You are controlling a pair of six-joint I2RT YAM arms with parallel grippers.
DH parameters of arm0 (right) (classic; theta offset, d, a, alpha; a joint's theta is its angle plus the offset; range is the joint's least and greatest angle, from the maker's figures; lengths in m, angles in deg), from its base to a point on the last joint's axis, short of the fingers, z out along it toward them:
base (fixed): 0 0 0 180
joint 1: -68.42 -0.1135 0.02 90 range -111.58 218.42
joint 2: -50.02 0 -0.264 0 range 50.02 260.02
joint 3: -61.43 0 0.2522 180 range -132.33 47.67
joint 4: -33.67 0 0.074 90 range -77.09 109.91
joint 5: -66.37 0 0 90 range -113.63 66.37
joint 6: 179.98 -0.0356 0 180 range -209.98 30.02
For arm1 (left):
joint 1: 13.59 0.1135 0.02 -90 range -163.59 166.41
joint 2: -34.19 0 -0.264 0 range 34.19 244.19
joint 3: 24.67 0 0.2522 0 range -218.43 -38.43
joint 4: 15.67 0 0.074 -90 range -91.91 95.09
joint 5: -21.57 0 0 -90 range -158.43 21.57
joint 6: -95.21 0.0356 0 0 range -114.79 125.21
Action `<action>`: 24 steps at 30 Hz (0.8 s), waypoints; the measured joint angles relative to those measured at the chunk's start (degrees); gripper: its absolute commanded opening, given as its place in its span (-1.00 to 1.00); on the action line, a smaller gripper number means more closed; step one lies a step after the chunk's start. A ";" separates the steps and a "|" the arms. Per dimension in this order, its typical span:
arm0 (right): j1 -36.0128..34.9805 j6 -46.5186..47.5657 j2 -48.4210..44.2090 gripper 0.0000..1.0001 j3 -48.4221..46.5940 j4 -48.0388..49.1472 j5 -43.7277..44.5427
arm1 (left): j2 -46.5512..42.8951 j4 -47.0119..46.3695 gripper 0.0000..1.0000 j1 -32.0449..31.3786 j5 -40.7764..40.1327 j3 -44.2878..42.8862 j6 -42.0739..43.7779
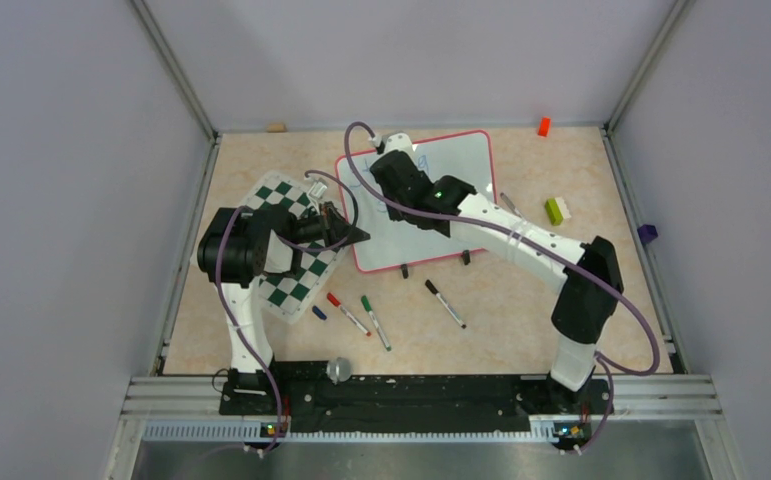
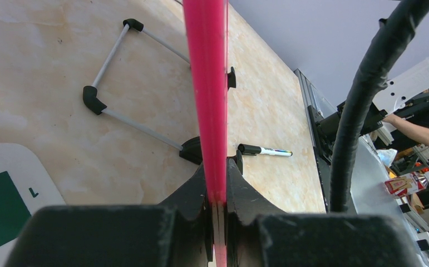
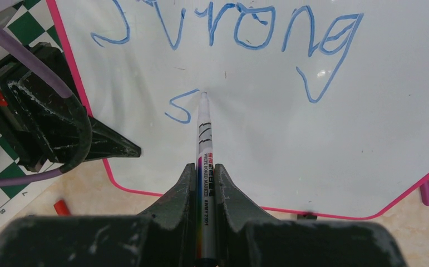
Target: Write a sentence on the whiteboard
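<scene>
Here, glossy round-cornered pink-rimmed whiteboard (image 3: 312,156)

the whiteboard (image 3: 323,144) is glossy white with a thin pink-red frame. the sentence (image 3: 240,28) is blue. the marker (image 3: 203,133) is white with black marks and a rainbow stripe on its label. the left end effector (image 2: 216,192) and the right end effector (image 3: 203,175) are black. the chessboard mat (image 1: 279,193) has green and white checks. the worktop (image 1: 521,320) is beige with a marble pattern. one pen (image 1: 347,313) has a red cap, the second pen (image 1: 375,322) a green cap, the third pen (image 1: 445,304) a black cap. one block (image 1: 543,126) is orange-red, the other block (image 1: 557,210) yellow-green.
</scene>
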 measured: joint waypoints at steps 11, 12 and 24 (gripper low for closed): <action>0.42 0.00 1.42 -1.00 -0.70 -0.15 -0.04 | 0.00 0.07 -1.00 0.02 -0.11 0.02 -0.07; 0.42 -0.02 1.42 -1.00 -0.68 -0.20 -0.04 | 0.00 0.04 -1.00 0.02 -0.11 0.04 -0.04; 0.42 -1.97 -0.13 -1.00 3.61 -0.33 -1.84 | 0.00 0.04 -1.00 0.00 -0.48 0.24 -0.24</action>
